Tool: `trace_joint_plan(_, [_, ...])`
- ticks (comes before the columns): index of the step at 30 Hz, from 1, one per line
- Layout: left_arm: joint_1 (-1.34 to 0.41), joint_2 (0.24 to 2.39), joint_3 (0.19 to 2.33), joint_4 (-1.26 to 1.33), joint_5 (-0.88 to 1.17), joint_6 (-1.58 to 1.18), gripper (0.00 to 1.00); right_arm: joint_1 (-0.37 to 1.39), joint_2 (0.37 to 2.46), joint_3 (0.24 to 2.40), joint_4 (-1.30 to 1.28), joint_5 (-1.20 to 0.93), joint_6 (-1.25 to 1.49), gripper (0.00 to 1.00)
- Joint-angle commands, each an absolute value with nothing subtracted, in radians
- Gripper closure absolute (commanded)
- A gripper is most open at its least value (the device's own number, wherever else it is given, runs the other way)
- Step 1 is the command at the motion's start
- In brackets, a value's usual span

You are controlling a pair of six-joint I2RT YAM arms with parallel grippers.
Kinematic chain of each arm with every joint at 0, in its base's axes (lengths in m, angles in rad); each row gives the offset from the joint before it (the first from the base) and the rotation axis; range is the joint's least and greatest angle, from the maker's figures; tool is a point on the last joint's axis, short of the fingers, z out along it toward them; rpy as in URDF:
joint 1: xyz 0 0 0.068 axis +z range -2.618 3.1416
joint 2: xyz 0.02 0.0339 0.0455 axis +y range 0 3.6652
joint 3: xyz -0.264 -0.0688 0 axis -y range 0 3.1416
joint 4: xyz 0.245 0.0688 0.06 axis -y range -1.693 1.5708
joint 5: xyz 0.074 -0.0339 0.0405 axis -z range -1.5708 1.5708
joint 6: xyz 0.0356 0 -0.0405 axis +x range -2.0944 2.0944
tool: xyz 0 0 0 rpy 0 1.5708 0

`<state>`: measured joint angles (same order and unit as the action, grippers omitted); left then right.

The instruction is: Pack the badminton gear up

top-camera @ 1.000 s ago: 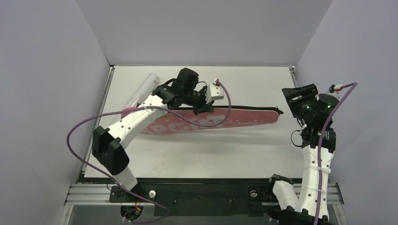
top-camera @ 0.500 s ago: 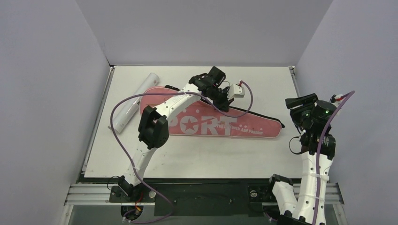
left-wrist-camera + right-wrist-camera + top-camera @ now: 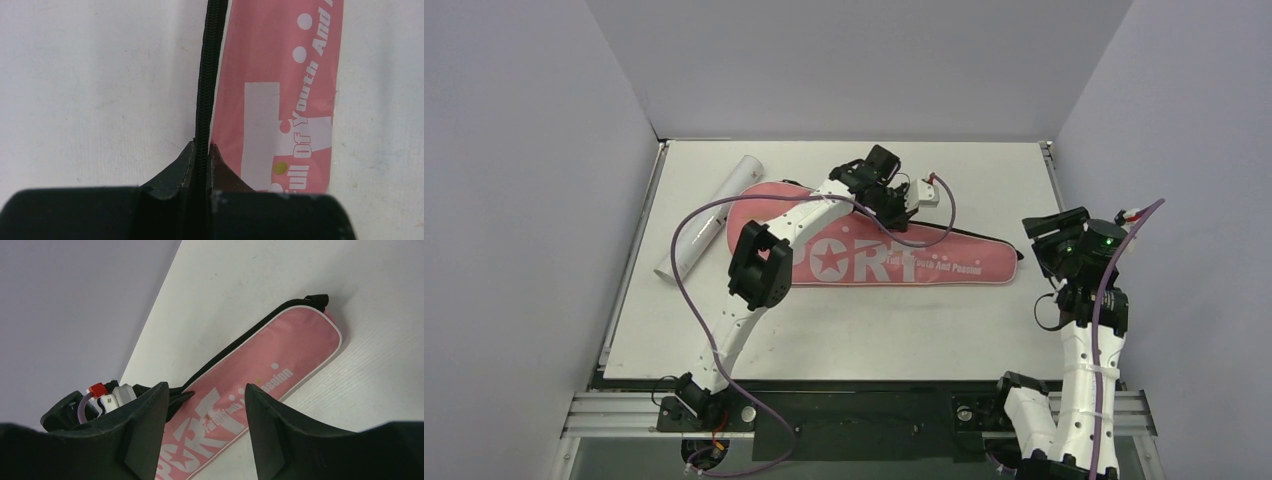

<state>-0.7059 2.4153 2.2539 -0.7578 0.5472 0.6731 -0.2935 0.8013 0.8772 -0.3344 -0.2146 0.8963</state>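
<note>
so the pink racket-shaped fabric cover with the white "sport" lettering is held up by its far edge over the middle of the white table. its long axis runs pretty much left to right, fat head end on the left and skinny handle end pointing at the right arm. the black strap runs along its far edge. the left gripper sits on that edge roughly halfway along, clenched tight on the strap, which passes straight between its fingers (could be a zipper band, honestly hard to tell). the right gripper hangs just off the narrow end, jaws apart and holding nothing, looking down the cover's length. the long white tube lies just beside the head end at the far left, so the left arm looks like the nearer one for it, but that one's busy with the strap.
</note>
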Motion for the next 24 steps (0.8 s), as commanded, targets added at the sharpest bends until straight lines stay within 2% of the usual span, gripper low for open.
trace_joint_plan(1, [-0.678,2.428,2.325,-0.579,0.525,0.651,0.86,-0.288,0.798,0.859,-0.284,-0.223,0.902,0.48])
trace_joint_plan(8, [-0.628,2.41,2.329,-0.485,0.48,0.573,0.62,-0.286,0.804,0.834,-0.256,-0.224,0.905,0.48])
trace_joint_plan(10, [-0.622,2.398,2.326,-0.472,0.415,0.547,0.48,-0.283,0.814,0.83,-0.248,-0.223,0.903,0.48])
trace_joint_plan(11, [-0.62,2.395,2.325,-0.475,0.396,0.548,0.32,-0.28,0.816,0.827,-0.245,-0.221,0.902,0.47])
trace_joint_plan(13, [-0.62,2.38,2.321,-0.494,0.343,0.553,0.23,-0.275,0.825,0.824,-0.236,-0.215,0.899,0.46])
trace_joint_plan(15, [-0.617,2.348,2.323,-0.514,0.286,0.531,0.21,-0.267,0.843,0.827,-0.235,-0.208,0.888,0.42])
trace_joint_plan(19, [-0.564,2.258,2.342,-0.538,0.301,0.378,0.2,-0.233,0.902,0.851,-0.237,-0.17,0.853,0.35])
trace_joint_plan(24, [-0.413,2.087,2.29,-0.538,0.314,0.161,0.18,-0.142,1.014,0.907,-0.229,-0.039,0.761,0.23])
